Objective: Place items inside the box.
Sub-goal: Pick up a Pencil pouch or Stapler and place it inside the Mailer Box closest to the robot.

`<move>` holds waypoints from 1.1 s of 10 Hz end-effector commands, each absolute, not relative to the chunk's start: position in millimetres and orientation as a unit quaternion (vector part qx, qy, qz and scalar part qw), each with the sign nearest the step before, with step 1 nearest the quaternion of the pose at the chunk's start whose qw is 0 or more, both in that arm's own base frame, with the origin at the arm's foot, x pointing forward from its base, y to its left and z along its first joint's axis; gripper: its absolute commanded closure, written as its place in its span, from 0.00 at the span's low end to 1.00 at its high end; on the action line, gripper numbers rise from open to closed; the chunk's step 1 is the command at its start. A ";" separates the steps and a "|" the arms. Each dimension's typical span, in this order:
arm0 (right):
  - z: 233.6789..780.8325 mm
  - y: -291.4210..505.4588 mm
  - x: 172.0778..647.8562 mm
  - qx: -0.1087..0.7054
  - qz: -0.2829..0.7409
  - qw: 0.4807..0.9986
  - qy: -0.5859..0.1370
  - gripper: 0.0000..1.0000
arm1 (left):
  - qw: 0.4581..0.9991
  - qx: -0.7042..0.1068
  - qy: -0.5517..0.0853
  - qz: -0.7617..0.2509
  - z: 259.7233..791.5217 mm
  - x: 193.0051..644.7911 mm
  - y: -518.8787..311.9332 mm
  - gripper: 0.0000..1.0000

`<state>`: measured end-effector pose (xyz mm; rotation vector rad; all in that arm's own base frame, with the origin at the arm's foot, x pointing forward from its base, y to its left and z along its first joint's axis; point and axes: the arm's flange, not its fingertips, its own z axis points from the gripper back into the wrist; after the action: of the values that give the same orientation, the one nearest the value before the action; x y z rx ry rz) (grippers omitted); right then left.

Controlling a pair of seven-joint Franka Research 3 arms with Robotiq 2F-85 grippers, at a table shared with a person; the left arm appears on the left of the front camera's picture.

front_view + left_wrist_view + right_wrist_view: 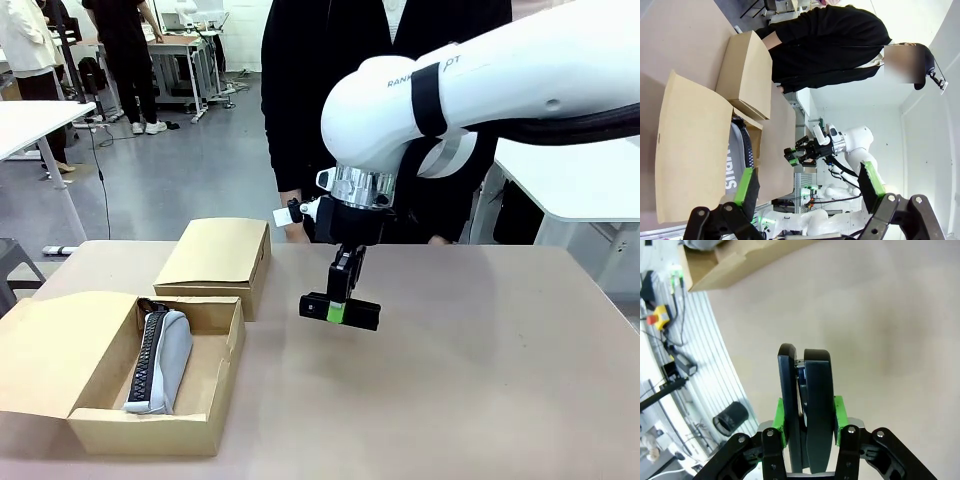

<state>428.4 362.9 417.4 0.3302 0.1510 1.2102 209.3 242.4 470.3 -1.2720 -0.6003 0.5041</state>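
Right claw point(338, 312) clamping black stapler point(366, 316) above worktop point(480, 390); left claw point(807, 183) gaping, empty; grey pencil case point(166, 358) lying in near-left-corner box point(150, 432), stapler not yet in

Two boxes at the table's left, a stapler held over its middle.

On the table point(480, 380), near its left front corner, sits the open box point(150, 432), its lid flap spread out to the left. The pencil case point(168, 358) lies inside it, lengthwise from front to back, along the left side of the compartment. Just behind the open box, set a little to the right, stands the closed box point(215, 252). To the right of both, above the table's middle and clear of its surface, the right gripper point(338, 312) hangs down with the stapler point(315, 304) clamped crosswise between its fingers. Behind it, at the far edge, stands a person point(300, 90).
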 end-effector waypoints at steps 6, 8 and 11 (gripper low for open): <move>439.0 443.0 402.2 0.226 0.349 0.907 0.072 0.58 | 0.728 -0.584 -0.282 0.221 471.6 209.7 242.7 0.00; 445.8 482.0 380.5 0.227 0.242 0.943 0.036 0.58 | 0.728 -0.584 -0.282 0.221 471.6 209.7 242.7 0.00; 438.0 549.2 356.7 0.132 0.177 0.975 0.010 0.58 | 0.728 -0.584 -0.282 0.221 471.6 209.7 242.7 0.00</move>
<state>350.6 520.7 439.4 0.3451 0.0276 0.4078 209.3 242.5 470.3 -1.2720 -0.6004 0.5042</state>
